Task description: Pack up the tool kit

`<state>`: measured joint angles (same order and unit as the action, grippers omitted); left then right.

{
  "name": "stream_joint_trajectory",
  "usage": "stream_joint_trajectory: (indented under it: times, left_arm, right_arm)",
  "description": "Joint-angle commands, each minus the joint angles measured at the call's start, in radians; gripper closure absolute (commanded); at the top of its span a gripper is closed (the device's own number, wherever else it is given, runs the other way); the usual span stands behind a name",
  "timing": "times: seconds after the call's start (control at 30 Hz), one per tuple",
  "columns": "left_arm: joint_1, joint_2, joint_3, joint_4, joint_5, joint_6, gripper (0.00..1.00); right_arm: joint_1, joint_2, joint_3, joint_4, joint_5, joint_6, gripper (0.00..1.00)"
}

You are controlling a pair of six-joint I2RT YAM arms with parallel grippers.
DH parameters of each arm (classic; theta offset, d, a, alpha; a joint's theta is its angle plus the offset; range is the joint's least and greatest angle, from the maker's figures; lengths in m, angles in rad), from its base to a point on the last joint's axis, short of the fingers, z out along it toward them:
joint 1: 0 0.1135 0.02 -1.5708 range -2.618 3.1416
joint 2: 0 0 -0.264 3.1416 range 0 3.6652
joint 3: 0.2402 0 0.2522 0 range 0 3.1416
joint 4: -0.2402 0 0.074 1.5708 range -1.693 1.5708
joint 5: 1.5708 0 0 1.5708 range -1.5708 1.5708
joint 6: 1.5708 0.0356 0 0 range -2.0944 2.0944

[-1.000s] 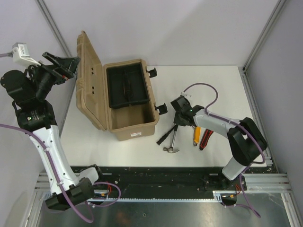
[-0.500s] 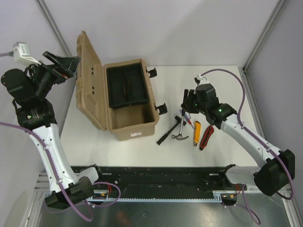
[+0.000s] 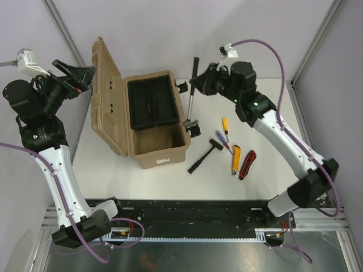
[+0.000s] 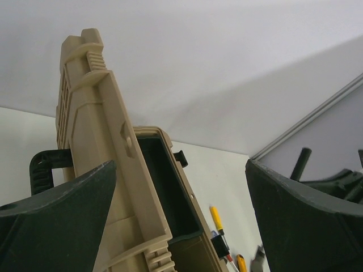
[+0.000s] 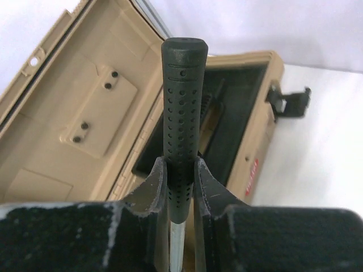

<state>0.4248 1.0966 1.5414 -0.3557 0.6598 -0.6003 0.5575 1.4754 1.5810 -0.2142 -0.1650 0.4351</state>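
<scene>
Lifted from the tabletop (image 3: 266,107), the hammer (image 3: 192,93) now hangs head-down just right of the open toolbox (image 3: 161,152), right tool (image 5: 179,167) clamped on its grip; left tool (image 3: 84,75) gapes by the lid (image 3: 108,105).

Bright, even overhead light; faint soft shadows on the white table (image 3: 108,170). Fingers (image 4: 51,221) of the right gripper loomed dark and blurred; the hammer (image 5: 181,113) grip was sharp, foreground grainy.

Item: hammer (image 3: 193,96), moved off the table (image 3: 266,107).
The right gripper (image 3: 199,84) has risen from the loose tools, clamped on the hammer's black grip. The head now hangs beside the toolbox (image 3: 159,152) rim, and the screwdrivers (image 3: 225,126) are uncovered.
</scene>
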Motion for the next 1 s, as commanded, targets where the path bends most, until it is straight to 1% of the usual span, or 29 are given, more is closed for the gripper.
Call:
stream_joint_trajectory:
  times: [0.0, 0.2, 0.4, 0.53, 0.67, 0.97]
  left_arm:
    - [-0.017, 0.002, 0.028, 0.011, -0.011, 0.033, 0.01]
    - [-0.026, -0.004, 0.030, 0.011, -0.019, 0.035, 0.01]
    - [-0.037, -0.019, 0.009, 0.011, -0.025, 0.035, 0.00]
    - [-0.044, -0.027, -0.001, 0.006, -0.030, 0.041, 0.00]
    - [-0.045, -0.034, -0.008, 0.001, -0.035, 0.046, 0.01]
    - [-0.047, -0.037, -0.017, -0.003, -0.039, 0.052, 0.01]
  right_arm:
    - [0.047, 0.166, 0.172, 0.144, 0.021, -0.014, 1.00]
    - [0.100, 0.423, 0.428, 0.145, 0.053, -0.086, 1.00]
    - [0.118, 0.610, 0.579, 0.149, 0.077, -0.123, 1.00]
    - [0.119, 0.682, 0.648, 0.149, 0.082, -0.132, 1.00]
    - [0.122, 0.747, 0.710, 0.113, 0.107, -0.167, 1.00]
    - [0.130, 0.838, 0.757, 0.036, 0.159, -0.240, 1.00]
